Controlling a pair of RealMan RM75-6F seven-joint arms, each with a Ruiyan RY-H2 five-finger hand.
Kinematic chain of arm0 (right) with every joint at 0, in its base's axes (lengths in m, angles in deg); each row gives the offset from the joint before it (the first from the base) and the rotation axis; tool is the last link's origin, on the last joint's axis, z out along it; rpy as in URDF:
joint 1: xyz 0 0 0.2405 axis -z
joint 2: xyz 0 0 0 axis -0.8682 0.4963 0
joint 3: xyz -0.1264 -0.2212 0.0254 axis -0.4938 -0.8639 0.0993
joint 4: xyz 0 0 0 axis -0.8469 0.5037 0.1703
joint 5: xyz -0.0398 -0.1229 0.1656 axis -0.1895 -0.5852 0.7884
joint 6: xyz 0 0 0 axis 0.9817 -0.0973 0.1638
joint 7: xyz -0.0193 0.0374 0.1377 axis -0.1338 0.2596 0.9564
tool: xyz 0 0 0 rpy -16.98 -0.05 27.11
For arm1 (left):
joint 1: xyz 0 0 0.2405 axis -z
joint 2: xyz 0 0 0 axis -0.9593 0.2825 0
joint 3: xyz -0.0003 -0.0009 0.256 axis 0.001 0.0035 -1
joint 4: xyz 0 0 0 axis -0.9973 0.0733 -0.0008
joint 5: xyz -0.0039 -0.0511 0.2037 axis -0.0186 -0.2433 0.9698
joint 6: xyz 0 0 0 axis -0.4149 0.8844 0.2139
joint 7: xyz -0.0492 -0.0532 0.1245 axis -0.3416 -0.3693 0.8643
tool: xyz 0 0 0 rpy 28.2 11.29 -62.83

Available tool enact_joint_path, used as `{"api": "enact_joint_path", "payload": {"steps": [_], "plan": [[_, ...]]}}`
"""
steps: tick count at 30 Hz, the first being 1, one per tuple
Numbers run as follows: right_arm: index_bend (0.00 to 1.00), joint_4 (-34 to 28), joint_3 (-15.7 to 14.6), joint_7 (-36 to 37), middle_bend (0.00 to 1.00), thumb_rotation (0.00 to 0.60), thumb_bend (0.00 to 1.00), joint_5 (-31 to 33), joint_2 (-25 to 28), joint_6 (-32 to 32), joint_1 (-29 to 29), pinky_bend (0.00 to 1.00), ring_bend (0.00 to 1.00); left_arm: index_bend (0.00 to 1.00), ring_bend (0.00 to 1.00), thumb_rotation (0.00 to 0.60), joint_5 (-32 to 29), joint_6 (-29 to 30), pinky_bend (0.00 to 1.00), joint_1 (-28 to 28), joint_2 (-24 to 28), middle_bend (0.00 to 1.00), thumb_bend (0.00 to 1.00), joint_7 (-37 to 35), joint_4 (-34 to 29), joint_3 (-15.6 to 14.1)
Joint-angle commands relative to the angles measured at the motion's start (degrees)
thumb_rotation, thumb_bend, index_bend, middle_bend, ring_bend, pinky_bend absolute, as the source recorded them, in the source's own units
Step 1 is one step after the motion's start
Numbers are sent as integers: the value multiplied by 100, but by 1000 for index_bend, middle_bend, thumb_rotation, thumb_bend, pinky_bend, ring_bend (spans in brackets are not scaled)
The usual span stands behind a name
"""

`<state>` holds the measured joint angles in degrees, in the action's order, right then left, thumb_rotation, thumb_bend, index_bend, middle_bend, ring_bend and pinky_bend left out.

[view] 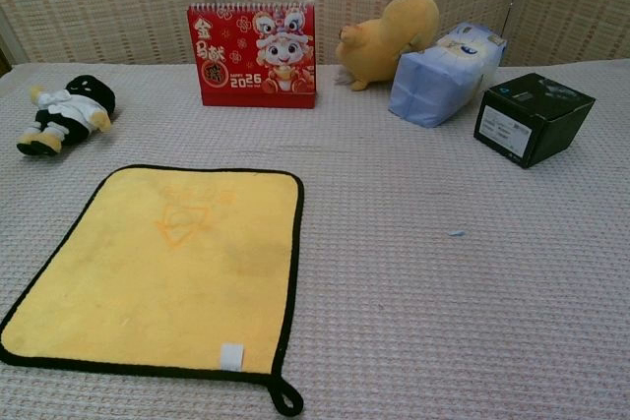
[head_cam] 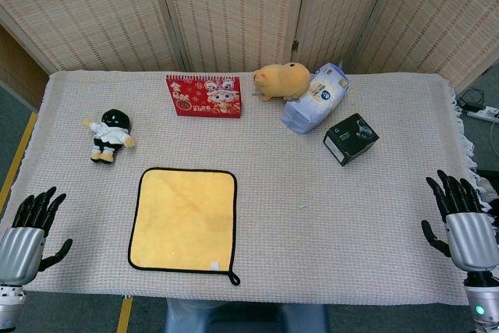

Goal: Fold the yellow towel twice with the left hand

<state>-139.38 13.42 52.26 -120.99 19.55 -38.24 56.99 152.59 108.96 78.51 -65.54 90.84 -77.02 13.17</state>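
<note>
The yellow towel (head_cam: 184,219) with a black border lies flat and unfolded on the near left of the table; it also fills the lower left of the chest view (view: 162,268), with a white tag and a black loop at its near right corner. My left hand (head_cam: 31,232) hovers over the table's near left corner, fingers spread, holding nothing, well left of the towel. My right hand (head_cam: 461,220) is at the table's right edge, fingers spread and empty. Neither hand shows in the chest view.
A small black-and-white doll (head_cam: 110,135) lies behind the towel to the left. A red calendar (head_cam: 204,96), an orange plush (head_cam: 282,80), a blue-white pack (head_cam: 316,97) and a black box (head_cam: 351,138) stand along the back and right.
</note>
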Motion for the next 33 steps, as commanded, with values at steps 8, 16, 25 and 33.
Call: {"api": "enact_joint_path", "payload": {"steps": [8,16,25,33], "plan": [[0,-12,-45,52,0,600,453,-131,14,-120,63,0,0,51,29,600,252,-161,45,95,50,2,357,-202,-169,-154],[0,1,-63,112,0,600,454,-180,24,-101,56,0,0,145,886,600,648,-323,902,534,136,746,358,-404,-228,20],[0,33,-26,61,0,600,452,-48,-17,40,11,0,0,384,1000,600,305,-1571,1000,1540,159,1000,367,-1249,-502,380],[0,79,36,176,0,600,453,170,-1,263,-66,0,0,424,1000,600,-997,-3181,1000,2530,-141,1000,494,-1455,-403,911]]}}
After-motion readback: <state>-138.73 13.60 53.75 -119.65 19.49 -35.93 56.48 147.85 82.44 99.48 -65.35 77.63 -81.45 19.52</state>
